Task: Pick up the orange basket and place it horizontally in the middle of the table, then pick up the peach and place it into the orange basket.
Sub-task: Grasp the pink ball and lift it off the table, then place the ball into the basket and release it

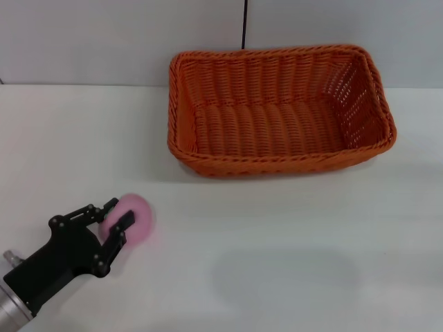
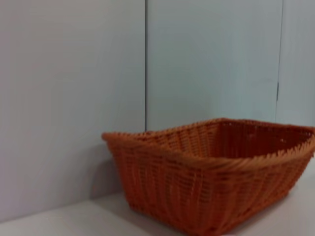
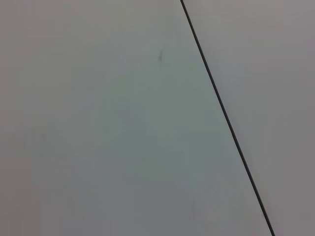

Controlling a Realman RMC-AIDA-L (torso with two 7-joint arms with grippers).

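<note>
Round pink peach: near side covered by black left gripper. Left arm cut by head view's edge. Orange woven wicker basket cropped in left wrist view.

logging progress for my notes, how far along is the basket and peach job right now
Done, it seems: the orange basket lies lengthwise across the table, toward the far edge, with nothing in it. In hand: the left tool has its fingers around the peach, low at the near left; whether it's lifted can't be told. Left: carrying the peach over and dropping it in. The right arm is out of sight.
</note>
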